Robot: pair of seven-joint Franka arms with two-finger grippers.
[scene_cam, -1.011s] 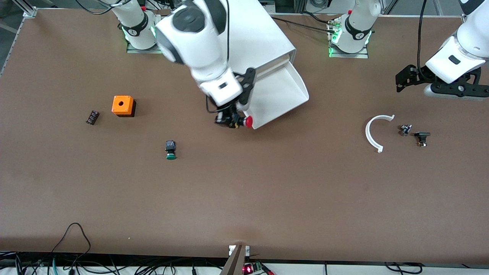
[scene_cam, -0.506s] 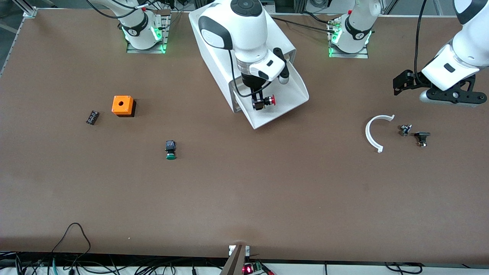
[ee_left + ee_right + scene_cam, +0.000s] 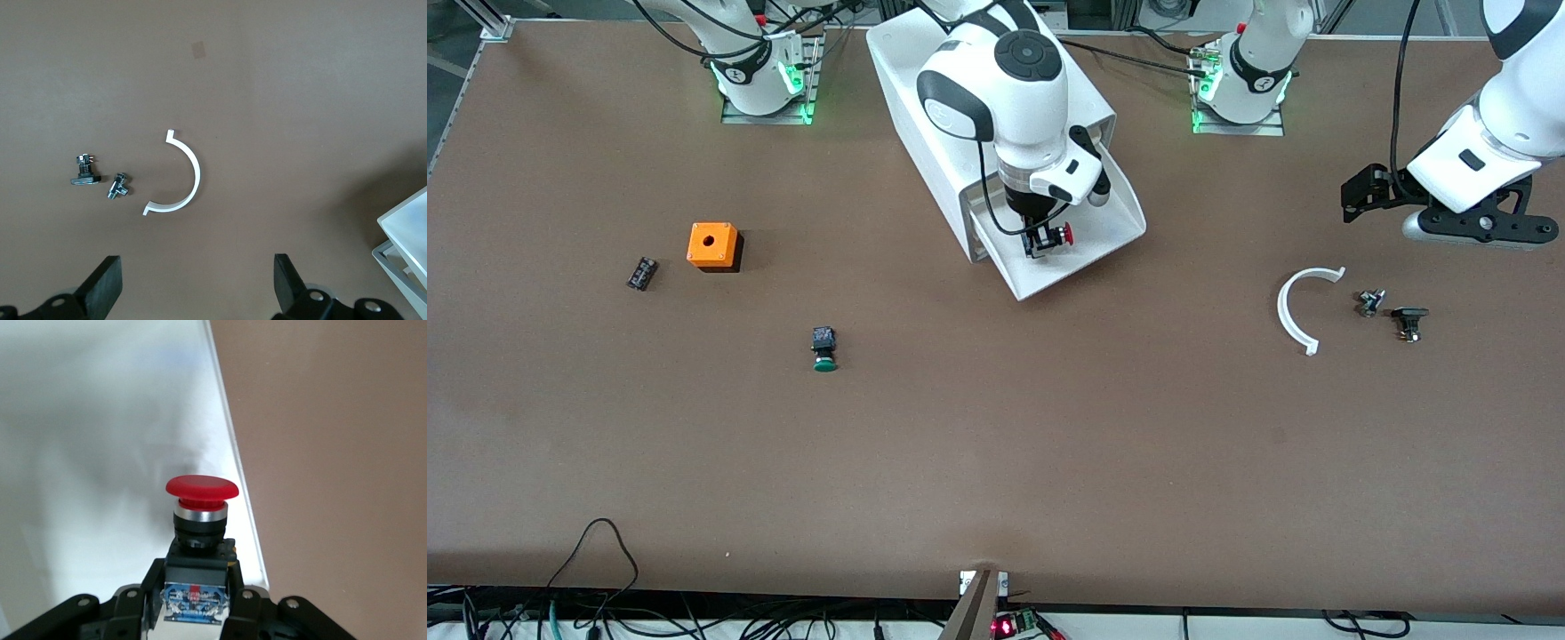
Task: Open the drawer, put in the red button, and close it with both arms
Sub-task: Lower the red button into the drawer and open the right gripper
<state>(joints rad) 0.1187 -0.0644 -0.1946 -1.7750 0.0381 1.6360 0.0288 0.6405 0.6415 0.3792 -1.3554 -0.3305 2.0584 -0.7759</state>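
The white cabinet [image 3: 960, 98] stands at the table's back middle with its top drawer [image 3: 1116, 233] pulled out toward the front camera. My right gripper [image 3: 1043, 240] is shut on the red button [image 3: 1062, 235] by its black body and holds it over the open drawer. In the right wrist view the red cap [image 3: 202, 488] points out over the drawer's white floor [image 3: 87, 453], my fingers [image 3: 143, 587] clamped on the body. My left gripper [image 3: 1356, 191] is open and empty, up over the table at the left arm's end; its fingertips [image 3: 107, 283] show wide apart.
A green-capped button [image 3: 823, 349], an orange cube with a hole [image 3: 712, 245] and a small black part [image 3: 641, 273] lie toward the right arm's end. A white curved piece [image 3: 1296, 311] and two small metal parts [image 3: 1369, 302] lie below the left gripper.
My right arm has swung the red button from beside the drawer's front corner to over the drawer, then lowered it slightly. The left gripper shifted a little.
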